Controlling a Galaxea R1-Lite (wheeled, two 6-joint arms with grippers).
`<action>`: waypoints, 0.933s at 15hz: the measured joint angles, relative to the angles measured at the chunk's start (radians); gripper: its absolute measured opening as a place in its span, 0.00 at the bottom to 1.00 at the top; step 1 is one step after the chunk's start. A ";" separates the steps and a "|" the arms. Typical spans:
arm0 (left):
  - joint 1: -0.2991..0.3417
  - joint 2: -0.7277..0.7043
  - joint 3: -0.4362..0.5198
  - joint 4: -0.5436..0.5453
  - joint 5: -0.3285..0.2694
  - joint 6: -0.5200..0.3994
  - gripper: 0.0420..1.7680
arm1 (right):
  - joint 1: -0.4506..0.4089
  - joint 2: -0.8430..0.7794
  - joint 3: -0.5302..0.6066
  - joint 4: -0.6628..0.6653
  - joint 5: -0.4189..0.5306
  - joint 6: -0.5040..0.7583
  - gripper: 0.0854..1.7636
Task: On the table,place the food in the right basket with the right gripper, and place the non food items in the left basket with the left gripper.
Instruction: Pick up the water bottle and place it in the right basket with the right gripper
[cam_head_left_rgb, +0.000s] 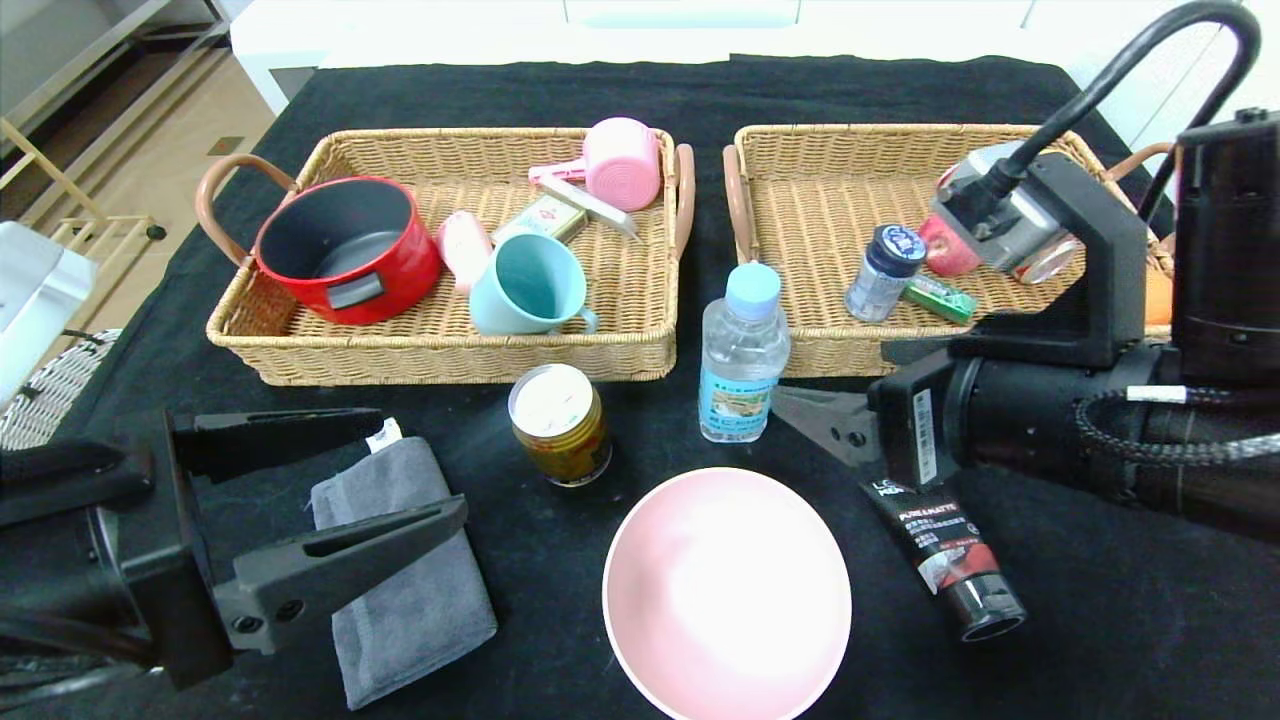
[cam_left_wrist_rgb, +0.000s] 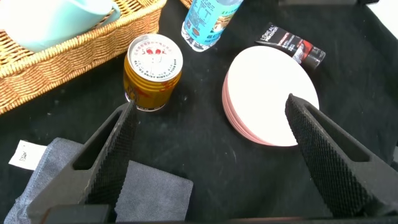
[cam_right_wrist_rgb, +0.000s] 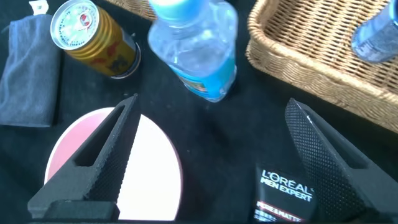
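Right gripper (cam_head_left_rgb: 800, 405): black two-fingered robot hand on a thick cabled wrist, reaching in low beside the clear plastic water bottle with the pale blue cap (cam_head_left_rgb: 741, 352); fingers spread wide, holding nothing.
Left gripper (cam_head_left_rgb: 400, 470): matching black hand, level above the folded grey towel (cam_head_left_rgb: 405, 580); long tapered fingers apart, textured pads bare.
Water bottle: upright on the black cloth-draped table (cam_head_left_rgb: 1100, 620), just in front of the gap between the two baskets.
Can: gold-yellow cylinder with a white top (cam_head_left_rgb: 560, 424), upright beside the bottle, on its left-basket side.
Bowl: wide, ridged pale pink bowl (cam_head_left_rgb: 727, 593), on the table in front of the bottle.
Tube: black L'Oreal tube with a red band (cam_head_left_rgb: 945, 545), lying flat beside the bowl, partly under the right wrist.
Right basket (cam_head_left_rgb: 800, 240): shallow tan wicker with brown loop handles, behind the bottle; a small clear jar with a dark blue lid (cam_head_left_rgb: 886, 271) stands inside.
Left basket (cam_head_left_rgb: 620, 350): twin wicker basket, holding a red pot (cam_head_left_rgb: 345, 250), a teal mug (cam_head_left_rgb: 527, 285) and a pink ribbed cup (cam_head_left_rgb: 622, 163).
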 joint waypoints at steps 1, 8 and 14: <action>0.000 0.001 0.000 0.000 0.000 0.000 0.97 | 0.019 0.011 -0.007 0.000 -0.023 0.000 0.96; 0.002 0.005 0.001 0.000 0.000 0.001 0.97 | 0.143 0.090 -0.081 -0.010 -0.199 0.043 0.96; 0.005 0.002 0.002 0.000 0.000 0.009 0.97 | 0.177 0.204 -0.130 -0.149 -0.403 0.056 0.96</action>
